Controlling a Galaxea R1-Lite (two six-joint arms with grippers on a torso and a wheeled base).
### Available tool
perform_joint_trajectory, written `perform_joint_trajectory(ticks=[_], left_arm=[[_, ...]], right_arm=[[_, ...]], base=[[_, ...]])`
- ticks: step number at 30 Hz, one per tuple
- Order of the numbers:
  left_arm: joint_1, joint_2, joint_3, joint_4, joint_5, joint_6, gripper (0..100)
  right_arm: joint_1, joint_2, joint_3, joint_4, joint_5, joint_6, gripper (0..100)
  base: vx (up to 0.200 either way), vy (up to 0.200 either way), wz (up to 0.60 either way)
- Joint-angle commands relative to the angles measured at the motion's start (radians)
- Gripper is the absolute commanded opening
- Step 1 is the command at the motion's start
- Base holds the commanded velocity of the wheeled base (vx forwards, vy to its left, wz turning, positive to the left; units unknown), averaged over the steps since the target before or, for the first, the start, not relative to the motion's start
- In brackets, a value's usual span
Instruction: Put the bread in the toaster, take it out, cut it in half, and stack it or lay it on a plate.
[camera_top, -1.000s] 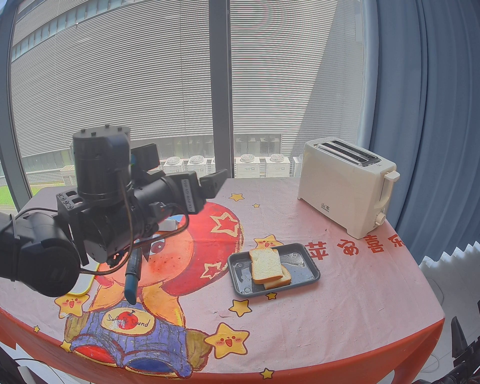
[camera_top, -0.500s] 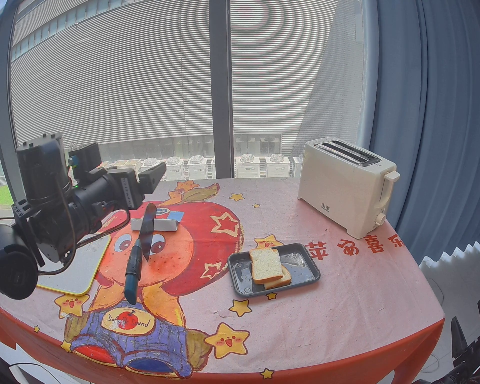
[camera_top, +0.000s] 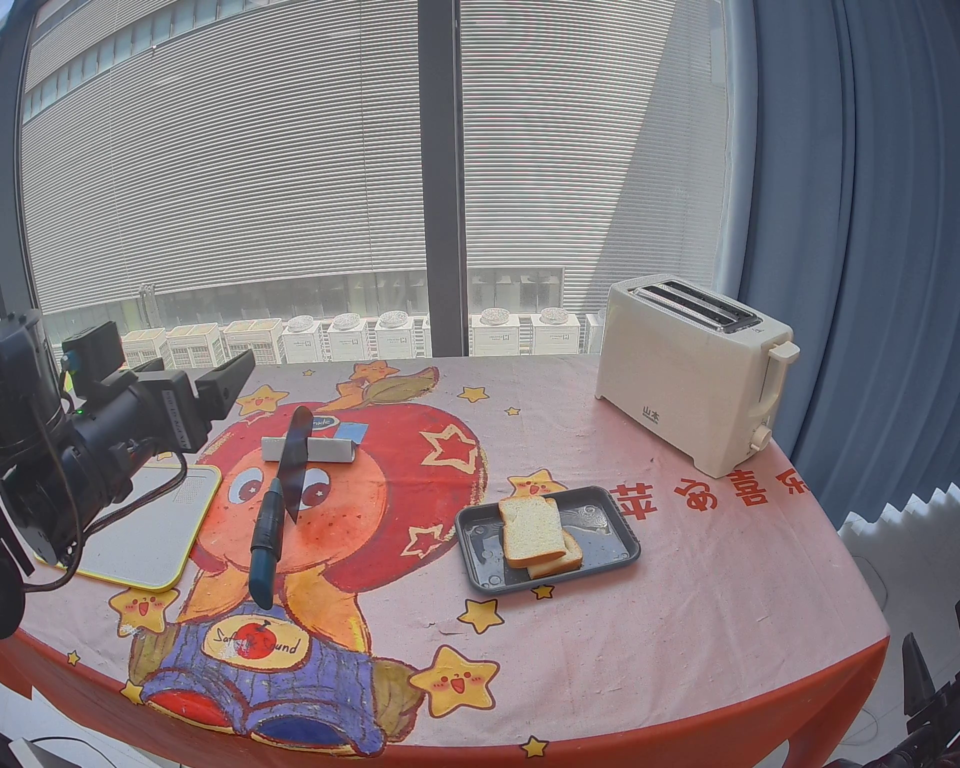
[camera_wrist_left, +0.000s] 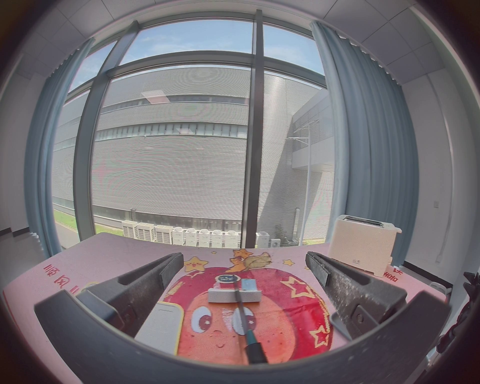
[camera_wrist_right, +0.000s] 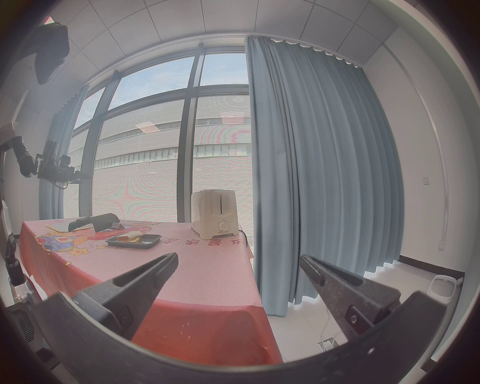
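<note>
Two slices of bread (camera_top: 532, 530) lie overlapping on a grey tray (camera_top: 612, 548) at the table's middle, also seen in the right wrist view as bread (camera_wrist_right: 131, 237) on the tray (camera_wrist_right: 135, 241). The cream toaster (camera_top: 690, 370) stands at the back right with empty slots. A blue-handled knife (camera_top: 268, 530) lies left of the tray, its blade on a white rest (camera_top: 310, 450). My left gripper (camera_top: 225, 385) hangs open above the table's left edge, pointing level toward the window, with nothing between its fingers. My right gripper (camera_wrist_right: 237, 261) is open and empty, off the table's right side, facing the toaster (camera_wrist_right: 216, 212).
A white cutting board (camera_top: 150, 530) with a yellow rim lies at the left, beneath my left arm. A blue curtain (camera_top: 860, 250) hangs behind the toaster and a window runs along the table's far edge. The front half of the patterned cloth (camera_top: 650, 640) is bare.
My left arm has pulled back to the left, uncovering the knife, its rest and the cutting board. Bread, tray and toaster have stayed put.
</note>
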Motion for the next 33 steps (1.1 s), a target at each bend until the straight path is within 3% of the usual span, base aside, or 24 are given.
perform_joint_trajectory(ticks=[1, 16, 24, 33], left_arm=[[0.044, -0.052, 0.035, -0.001, 0.001, 0.004, 100], [0.07, -0.215, 0.186, -0.004, 0.005, 0.018, 100], [0.156, -0.324, 0.259, -0.004, 0.008, 0.018, 100], [0.161, -0.448, 0.356, -0.002, 0.008, 0.018, 100]], right_arm=[[0.001, -0.016, 0.018, -0.001, 0.0, -0.001, 100], [0.001, -0.016, 0.018, -0.001, 0.0, -0.001, 100], [-0.001, -0.016, 0.018, -0.001, 0.0, 0.001, 100], [0.001, -0.016, 0.018, -0.001, 0.0, -0.001, 100]], base=[[0.0, 0.0, 0.0], [0.0, 0.0, 0.0], [0.0, 0.0, 0.0], [0.0, 0.0, 0.0]])
